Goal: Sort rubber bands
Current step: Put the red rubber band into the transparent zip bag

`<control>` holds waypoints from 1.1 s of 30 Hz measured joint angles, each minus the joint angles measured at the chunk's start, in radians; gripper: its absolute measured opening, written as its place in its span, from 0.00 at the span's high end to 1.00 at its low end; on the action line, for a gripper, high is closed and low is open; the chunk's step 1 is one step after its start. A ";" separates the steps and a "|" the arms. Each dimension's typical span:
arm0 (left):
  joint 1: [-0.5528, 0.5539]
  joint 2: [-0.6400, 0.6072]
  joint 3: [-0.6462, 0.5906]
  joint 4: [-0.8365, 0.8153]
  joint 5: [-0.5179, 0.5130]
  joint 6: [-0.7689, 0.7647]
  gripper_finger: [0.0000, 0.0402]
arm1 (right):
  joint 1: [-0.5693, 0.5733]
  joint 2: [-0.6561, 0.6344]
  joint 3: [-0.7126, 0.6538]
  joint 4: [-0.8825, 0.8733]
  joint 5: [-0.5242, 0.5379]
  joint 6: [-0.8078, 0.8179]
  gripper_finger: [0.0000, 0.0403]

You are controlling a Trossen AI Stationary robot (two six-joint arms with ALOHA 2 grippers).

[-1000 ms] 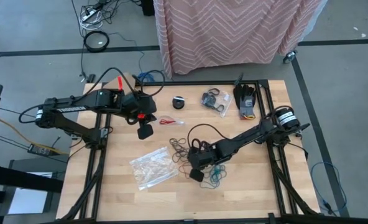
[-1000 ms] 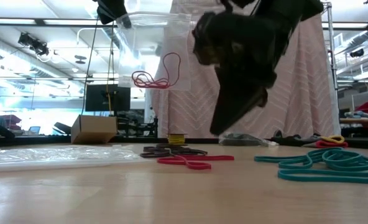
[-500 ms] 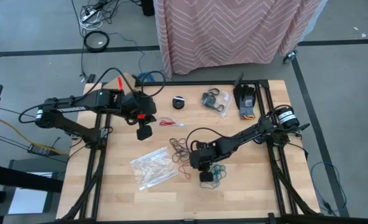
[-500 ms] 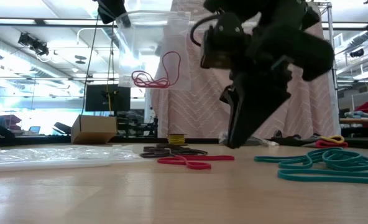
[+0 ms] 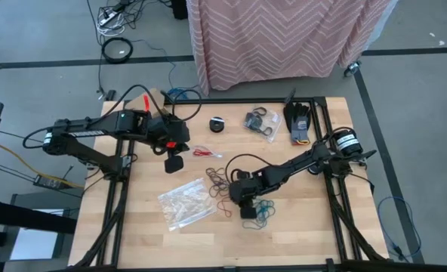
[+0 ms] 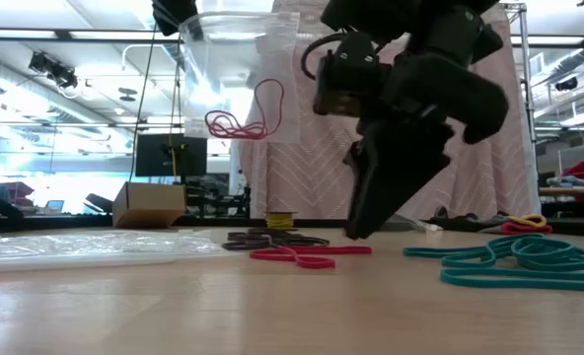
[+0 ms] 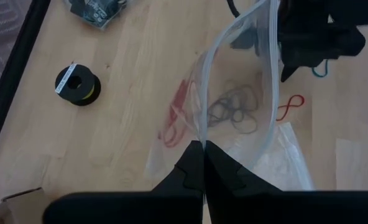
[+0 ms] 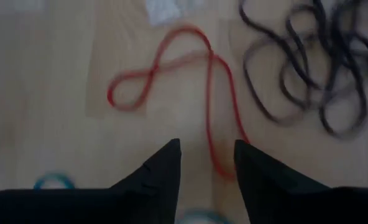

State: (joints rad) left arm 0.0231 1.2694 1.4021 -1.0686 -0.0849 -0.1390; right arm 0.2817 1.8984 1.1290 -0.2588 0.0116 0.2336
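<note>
The right gripper (image 8: 204, 163) hangs low over the twisted red rubber band (image 8: 190, 87) on the wooden table (image 5: 314, 234), fingers apart. To pick cleanly, it should drop straight so one strand passes between the fingers (the near strand already runs just ahead of the gap), then close. Dark bands (image 8: 314, 68) lie just beside the red one. The left gripper (image 7: 199, 168) is clamped together on a clear plastic bag (image 7: 240, 93), held aloft and well apart from that red band.
</note>
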 joint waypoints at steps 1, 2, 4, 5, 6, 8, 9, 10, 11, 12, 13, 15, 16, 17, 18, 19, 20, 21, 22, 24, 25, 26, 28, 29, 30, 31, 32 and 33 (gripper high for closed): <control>0.000 0.000 0.000 0.001 0.000 0.000 0.99 | 0.006 0.007 0.000 0.006 0.000 0.000 0.68; 0.000 0.000 0.000 -0.002 0.000 -0.001 0.99 | 0.012 0.022 -0.001 0.028 -0.004 0.000 0.69; 0.000 0.000 0.000 -0.007 0.000 -0.002 0.99 | 0.033 0.042 0.000 0.080 -0.006 0.006 0.72; 0.000 0.000 0.000 -0.013 0.000 -0.006 0.99 | 0.042 0.057 0.002 0.097 -0.005 0.008 0.74; 0.000 0.000 0.000 -0.012 0.000 -0.010 0.99 | 0.052 0.066 0.007 0.110 0.003 0.012 0.75; -0.002 0.000 0.000 -0.020 0.000 -0.021 0.99 | 0.070 0.089 0.022 0.088 0.019 0.061 0.80; -0.002 0.000 0.000 -0.019 -0.003 -0.022 0.99 | 0.079 0.093 0.031 0.056 0.039 0.108 0.84; -0.002 0.000 0.000 -0.027 -0.004 -0.022 0.99 | 0.084 0.102 0.041 0.027 0.056 0.167 0.89; -0.002 0.000 0.000 -0.027 -0.008 -0.022 0.99 | 0.086 0.104 0.045 -0.006 0.064 0.240 0.94; -0.003 0.000 0.000 -0.029 -0.010 -0.024 0.99 | 0.088 0.103 0.045 -0.028 0.063 0.302 0.97; -0.003 0.000 0.000 -0.035 -0.011 -0.025 0.99 | 0.089 0.103 0.045 -0.034 0.063 0.353 0.98; -0.003 0.000 0.000 -0.033 -0.019 -0.026 0.99 | 0.089 0.098 0.044 -0.033 0.063 0.423 0.99; -0.003 0.000 0.000 -0.033 -0.022 -0.027 0.99 | 0.089 0.090 0.039 -0.023 0.064 0.436 1.00; -0.003 0.000 0.000 -0.032 -0.028 -0.028 0.99 | 0.089 0.082 0.038 -0.007 0.068 0.444 1.00; -0.003 0.000 0.000 -0.032 -0.032 -0.030 0.99 | 0.089 0.066 0.035 0.012 0.074 0.448 1.00; -0.003 0.000 0.000 -0.031 -0.035 -0.031 0.99 | 0.090 0.052 0.031 0.019 0.081 0.448 1.00; -0.003 0.000 0.000 -0.031 -0.036 -0.033 0.99 | 0.090 0.033 0.030 0.020 0.092 0.448 1.00; -0.003 0.000 0.000 -0.031 -0.037 -0.033 0.99 | 0.091 0.005 0.029 0.019 0.114 0.450 1.00; -0.003 0.000 0.000 -0.031 -0.038 -0.034 0.99 | 0.091 -0.028 0.029 0.022 0.135 0.451 1.00; -0.003 0.000 0.000 -0.030 -0.043 -0.033 0.99 | 0.091 -0.104 0.034 0.023 0.171 0.447 1.00; -0.003 0.000 0.000 -0.030 -0.051 -0.029 0.99 | 0.091 -0.136 0.034 0.017 0.190 0.441 1.00; -0.003 0.000 0.000 -0.028 -0.058 -0.026 0.99 | 0.091 -0.167 0.034 0.005 0.211 0.429 1.00; 0.000 0.000 0.000 -0.024 -0.066 -0.019 0.99 | 0.089 -0.234 0.032 -0.009 0.252 0.408 1.00; 0.004 0.000 0.000 -0.019 -0.071 -0.010 0.99 | 0.088 -0.271 0.032 -0.006 0.277 0.397 1.00; 0.008 0.000 0.000 -0.018 -0.073 0.002 0.99 | 0.087 -0.309 0.034 0.000 0.305 0.388 1.00; 0.013 0.000 0.000 -0.014 -0.074 0.012 0.99 | 0.085 -0.347 0.035 0.000 0.337 0.378 1.00; 0.020 0.001 0.000 -0.009 -0.075 0.029 0.99 | 0.083 -0.376 0.035 -0.004 0.368 0.364 1.00; 0.027 0.003 0.000 -0.002 -0.075 0.048 0.99 | 0.079 -0.401 0.035 -0.013 0.390 0.345 1.00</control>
State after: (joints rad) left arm 0.0501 1.2723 1.4021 -1.0703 -0.1599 -0.0911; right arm 0.3607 1.4977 1.1641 -0.2715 0.4016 0.5783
